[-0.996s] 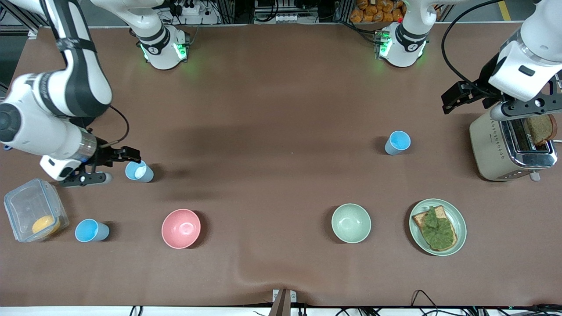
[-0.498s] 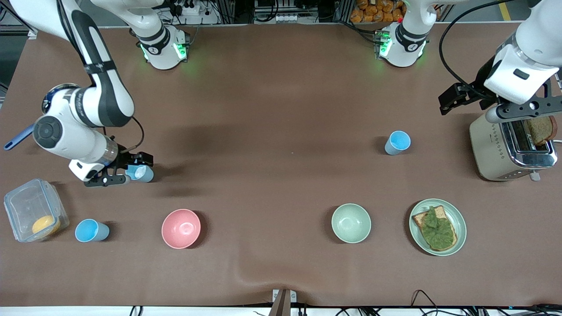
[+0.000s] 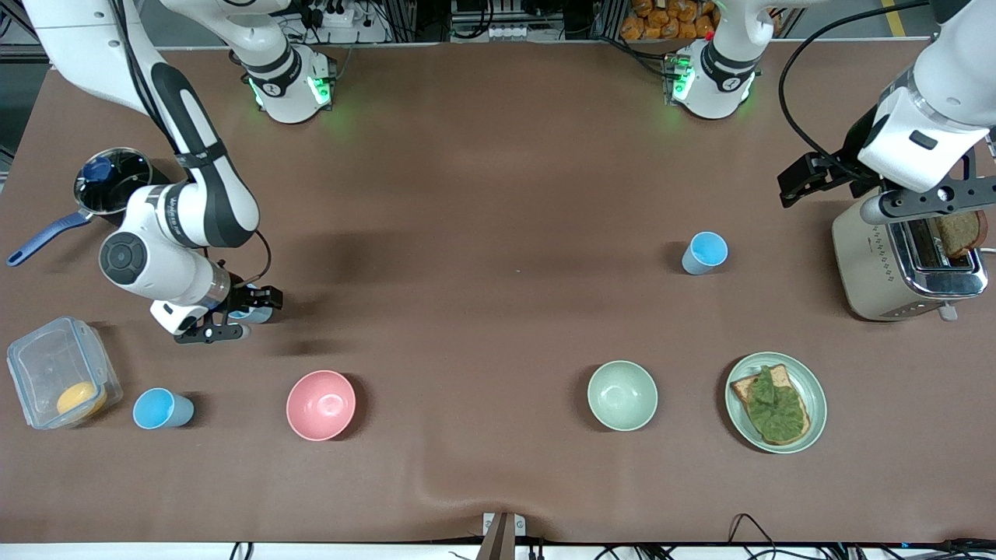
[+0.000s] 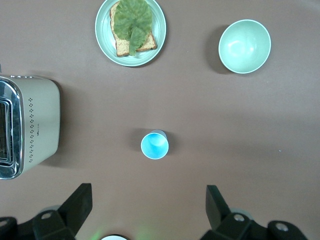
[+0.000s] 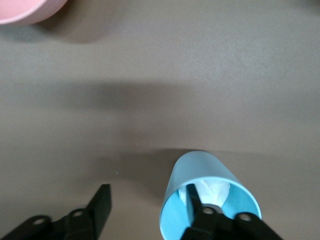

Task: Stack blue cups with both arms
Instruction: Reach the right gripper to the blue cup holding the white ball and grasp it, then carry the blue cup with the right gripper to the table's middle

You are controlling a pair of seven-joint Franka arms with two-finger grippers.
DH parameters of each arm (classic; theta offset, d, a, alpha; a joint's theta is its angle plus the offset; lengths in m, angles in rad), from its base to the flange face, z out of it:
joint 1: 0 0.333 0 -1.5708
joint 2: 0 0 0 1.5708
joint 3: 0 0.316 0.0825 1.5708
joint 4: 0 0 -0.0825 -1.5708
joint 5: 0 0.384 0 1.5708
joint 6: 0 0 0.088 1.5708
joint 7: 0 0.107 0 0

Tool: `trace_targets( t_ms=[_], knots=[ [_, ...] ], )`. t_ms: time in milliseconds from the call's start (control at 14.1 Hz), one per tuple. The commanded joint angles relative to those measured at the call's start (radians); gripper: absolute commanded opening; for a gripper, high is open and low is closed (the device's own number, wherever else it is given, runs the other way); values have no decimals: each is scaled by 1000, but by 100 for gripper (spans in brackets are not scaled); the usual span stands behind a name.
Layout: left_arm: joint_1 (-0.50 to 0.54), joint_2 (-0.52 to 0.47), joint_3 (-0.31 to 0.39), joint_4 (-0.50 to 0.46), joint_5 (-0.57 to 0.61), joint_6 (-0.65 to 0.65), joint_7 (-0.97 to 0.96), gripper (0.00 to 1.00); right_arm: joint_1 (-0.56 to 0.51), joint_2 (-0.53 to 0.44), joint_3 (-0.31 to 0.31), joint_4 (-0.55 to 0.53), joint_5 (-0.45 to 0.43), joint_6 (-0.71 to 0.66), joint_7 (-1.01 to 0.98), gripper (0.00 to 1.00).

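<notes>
- Starting at the right arm's end of the counter point(image 3: 498, 155): one blue cup point(image 3: 161, 409) stands upright beside a clear lidded box point(image 3: 58, 381), nearer the front camera than the rest of the action. Nobody's on it.
- The right claw point(image 3: 247, 315) is down at the cup with the white patch point(image 3: 257, 313). In the right wrist view the claw point(image 5: 150, 207) straddles the wall of that cup point(image 5: 197, 170): one finger is inside the mouth, and the other is outside with a clear gap to the wall. So it's open, nothing pinched yet. The cup is upright with its long axis vertical, so I'd guess a rim pinch just needs the outside finger to come in.
- The pink bowl point(image 3: 320, 404) sits nearer the camera, well clear.
- The third blue cup point(image 3: 706, 253) stands upright toward the left arm's end, so the left arm is obviously closer to it.
- The left claw point(image 3: 803, 180) hangs spread wide over the counter by the toaster point(image 3: 879, 264), empty. Its wrist view puts that cup point(image 4: 155, 144) below, roughly centred between the fingers point(image 4: 77, 202).
</notes>
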Motion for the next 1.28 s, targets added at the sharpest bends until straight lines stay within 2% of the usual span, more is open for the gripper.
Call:
trace_targets(
  t_ms=[0, 142, 285, 427, 569, 711, 783, 854, 996, 1209],
  knots=[
    [3, -1, -6, 10, 12, 2, -6, 100, -6, 18, 1, -7, -17, 33, 6, 31],
    [5, -1, -1, 7, 11, 0, -12, 100, -6, 7, -1, -6, -17, 19, 1, 0],
    [0, -1, -1, 8, 14, 0, -12, 100, -4, -34, -4, 2, -23, -42, -5, 0],
    [2, -1, -3, 8, 14, 0, -12, 100, 1, -81, -2, 52, -92, -178, 0, 0],
    [2, -1, -3, 8, 14, 0, -12, 100, 25, -118, 5, 142, -149, -359, 9, 0],
    [-6, -1, -6, 11, 18, 0, -15, 100, 69, -125, 7, 271, -134, -543, 48, 0],
    [-9, -3, -7, 10, 15, 0, -15, 100, 106, -125, 21, 317, -122, -594, 134, 0],
    [-9, -3, -7, 8, 15, 0, -15, 100, 164, -113, 36, 369, -94, -600, 229, 0],
    [-9, -1, -7, 11, 15, 0, -17, 100, 282, -55, 41, 509, 31, -596, 367, 0],
    [-9, -1, -7, 10, 14, 0, -17, 100, 477, 93, 36, 684, 44, -588, 570, 0]
  ],
)
